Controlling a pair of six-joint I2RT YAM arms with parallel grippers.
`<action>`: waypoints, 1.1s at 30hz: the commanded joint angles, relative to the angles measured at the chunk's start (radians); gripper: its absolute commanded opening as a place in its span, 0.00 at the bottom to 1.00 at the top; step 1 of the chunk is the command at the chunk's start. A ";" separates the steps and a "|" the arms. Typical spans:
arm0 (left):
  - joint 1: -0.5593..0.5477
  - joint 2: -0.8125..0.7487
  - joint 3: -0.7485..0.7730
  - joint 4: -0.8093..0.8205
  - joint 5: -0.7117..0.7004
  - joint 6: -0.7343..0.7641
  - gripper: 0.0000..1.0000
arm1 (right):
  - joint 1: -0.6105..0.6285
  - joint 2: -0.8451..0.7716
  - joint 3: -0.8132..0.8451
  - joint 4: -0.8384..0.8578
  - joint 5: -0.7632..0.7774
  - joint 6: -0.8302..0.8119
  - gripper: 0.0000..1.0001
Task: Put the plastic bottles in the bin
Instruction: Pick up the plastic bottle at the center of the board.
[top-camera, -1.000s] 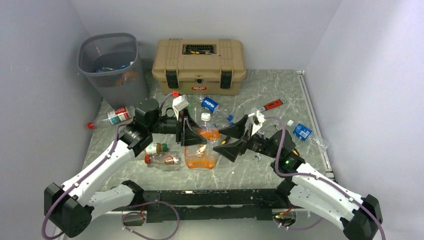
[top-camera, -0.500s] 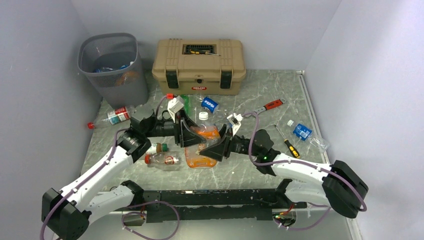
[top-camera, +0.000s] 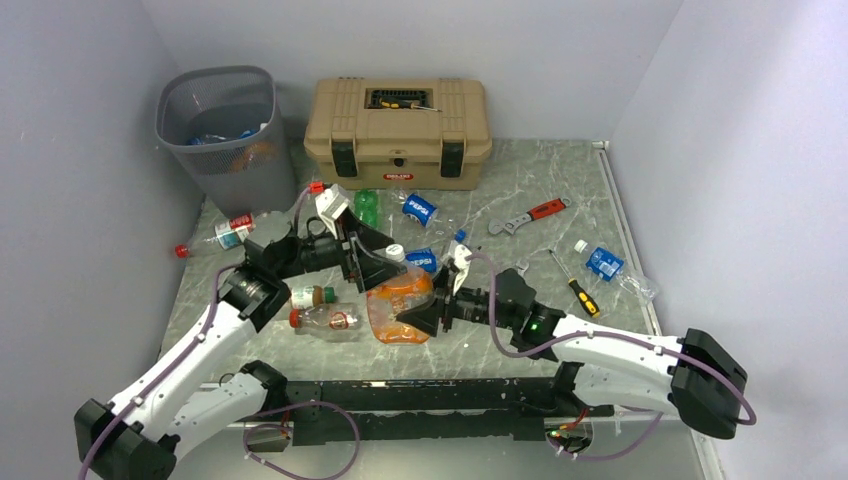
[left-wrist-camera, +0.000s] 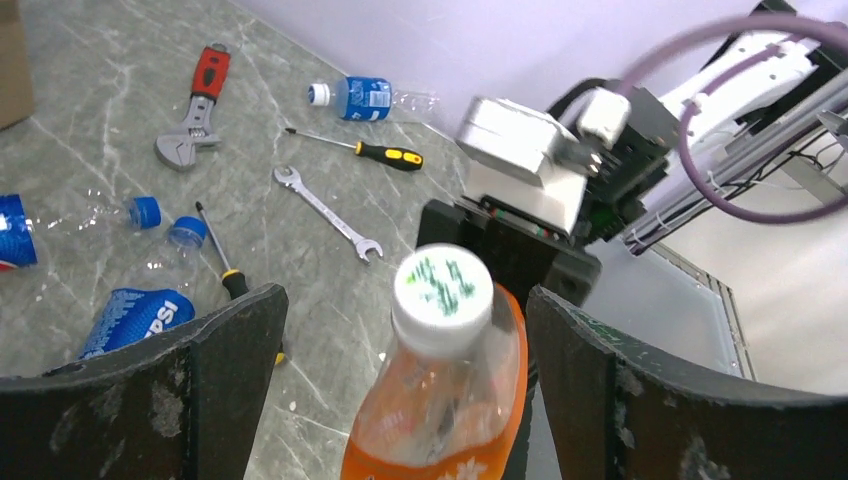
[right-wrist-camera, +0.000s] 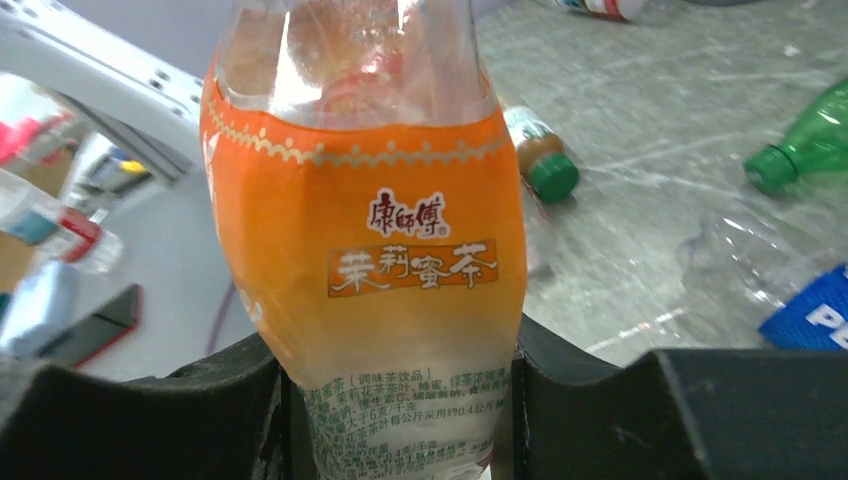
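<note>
While the bin (top-camera: 240, 170) stands at the far left of the table (top-camera: 580, 190), well apart from both arms, the bottle being worked is the orange-labelled bottle (top-camera: 400, 300) near the middle, tilted with its top towards the far left. We judge it light and nearly empty. Its thin walls look soft enough to dent, and the glossy label film looks slippery. The stiffer places to hold it would be low on the body by the base, or the neck under the cap. The right gripper (right-wrist-camera: 395, 350) is clamped low on the body, both jaws pressed against the label. The left gripper (left-wrist-camera: 403, 310) stands wide open, one finger on either side of the top, touching nothing.

We cannot count what lies in the bin, as only blurred blue and orange shapes show through the mesh. We can tell that the orange-labelled bottle hangs clear of the table. The right wrist view cuts off its neck and base. The crushed clear bottle (top-camera: 328, 318) at the near left and the blue-labelled bottle (top-camera: 605, 263) at the right half vanish against the marbled surface. The green print on the white cap (left-wrist-camera: 442, 287) is too blurred to read
</note>
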 joint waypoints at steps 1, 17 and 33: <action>0.014 0.048 0.022 0.053 0.034 -0.042 0.94 | 0.065 0.027 0.071 -0.094 0.178 -0.166 0.28; 0.015 0.097 0.045 0.004 0.089 -0.003 0.79 | 0.131 0.005 0.022 -0.008 0.393 -0.169 0.24; 0.015 0.097 0.040 0.020 0.087 -0.004 0.31 | 0.142 0.049 0.017 0.020 0.370 -0.150 0.22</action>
